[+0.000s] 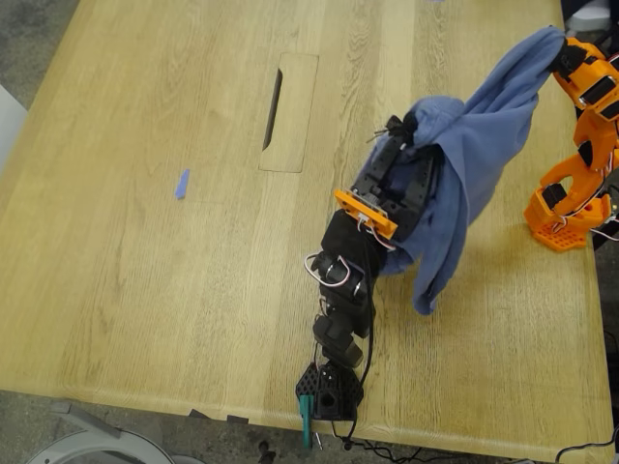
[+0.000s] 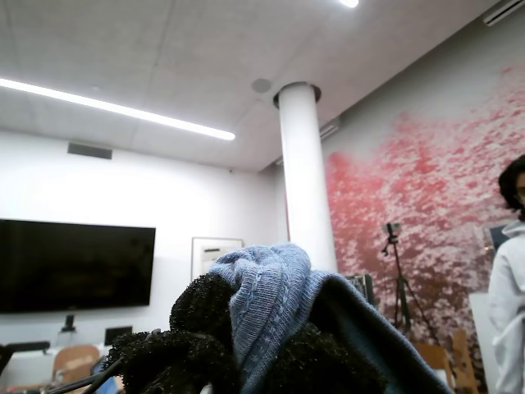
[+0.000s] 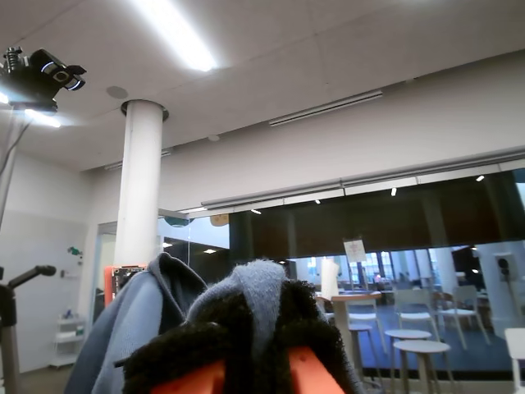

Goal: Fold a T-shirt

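Note:
The slate-blue T-shirt point(image 1: 474, 145) hangs bunched in the air above the wooden table point(image 1: 145, 271), stretched between both grippers, with a tail drooping toward the table. My first gripper point(image 1: 404, 128), on the black arm, is shut on a fold of it. The first wrist view shows ribbed blue cloth point(image 2: 267, 287) pinched between the black fuzzy pads point(image 2: 201, 308). My second gripper point(image 1: 563, 50), on the orange arm at the exterior view's right, is shut on the shirt's upper end. Blue cloth point(image 3: 135, 328) also shows between its pads point(image 3: 225, 328). The chest print is hidden.
A tiny blue scrap point(image 1: 182, 184) lies on the table at the exterior view's left. A cable hatch with a slot point(image 1: 288, 111) sits mid-table. The orange arm's base point(image 1: 566, 217) stands near the right edge. A person point(image 2: 509, 287) shows in the first wrist view.

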Robot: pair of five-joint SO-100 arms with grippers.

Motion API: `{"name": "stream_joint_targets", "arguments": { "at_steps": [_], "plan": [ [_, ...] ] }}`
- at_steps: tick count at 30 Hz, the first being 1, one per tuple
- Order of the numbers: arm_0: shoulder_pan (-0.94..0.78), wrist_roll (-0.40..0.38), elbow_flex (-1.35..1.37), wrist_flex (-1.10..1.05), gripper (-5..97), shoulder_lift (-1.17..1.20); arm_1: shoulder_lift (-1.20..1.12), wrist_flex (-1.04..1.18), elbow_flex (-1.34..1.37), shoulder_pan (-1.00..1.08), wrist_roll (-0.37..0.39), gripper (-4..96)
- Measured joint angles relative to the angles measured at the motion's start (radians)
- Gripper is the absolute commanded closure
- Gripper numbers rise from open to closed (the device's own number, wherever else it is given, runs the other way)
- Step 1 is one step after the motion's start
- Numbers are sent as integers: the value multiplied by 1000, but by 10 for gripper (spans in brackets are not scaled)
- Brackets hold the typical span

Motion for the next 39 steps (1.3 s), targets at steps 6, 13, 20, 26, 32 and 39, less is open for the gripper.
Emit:
{"name": "stream_joint_targets", "arguments": {
  "at_steps": [6, 13, 20, 26, 32, 39],
  "plan": [
    [75, 0, 3, 64, 918, 5, 9, 61, -28, 9, -15, 914],
    [138, 0, 14, 118, 918, 11, 78, 140, -28, 28, -35, 914],
    [164, 0, 17, 198, 918, 15, 153, 198, -28, 101, -35, 913],
    [178, 0, 44, 249, 918, 31, 196, 252, -28, 146, -26, 912],
    [204, 0, 48, 373, 919, 64, 222, 316, -23, 150, -26, 912],
    [204, -28, 101, 502, 920, 118, 270, 471, -23, 166, 0, 912]
  ]
}}
